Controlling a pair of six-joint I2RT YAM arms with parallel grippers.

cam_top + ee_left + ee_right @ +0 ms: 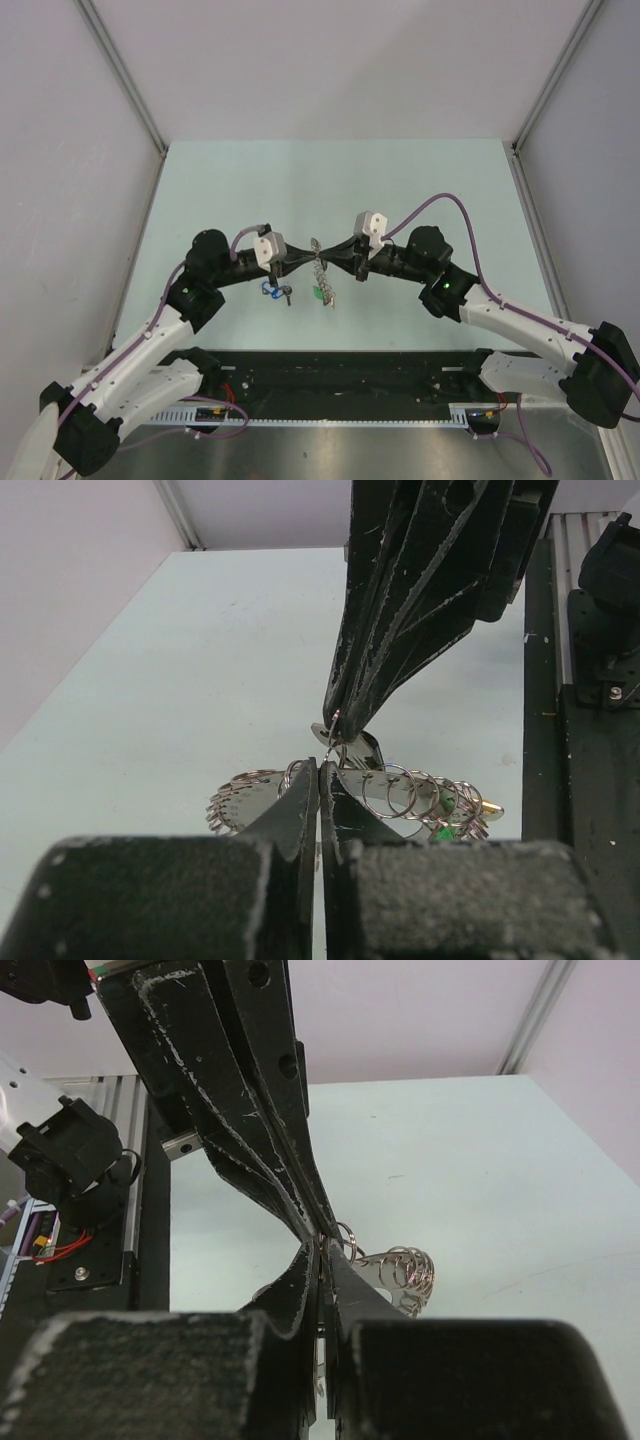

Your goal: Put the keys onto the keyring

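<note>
Left fingers (pixel 300 805) and right fingers (pixel 298 1280) tight on the keyring (pixel 319 266), tip to tip; keys (pixel 272 290) just beside.

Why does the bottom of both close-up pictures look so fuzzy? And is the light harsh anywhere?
Left wrist view: the left gripper blurs at its base, probably too close to the lens, while the keyring is sharp with small glints. Right wrist view: the same, the right gripper is fuzzy at its base. Top view: soft, even light, with only faint shadows on the table.

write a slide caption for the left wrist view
Left gripper and right gripper meet tip to tip, both pinching the keyring over the table.
</note>
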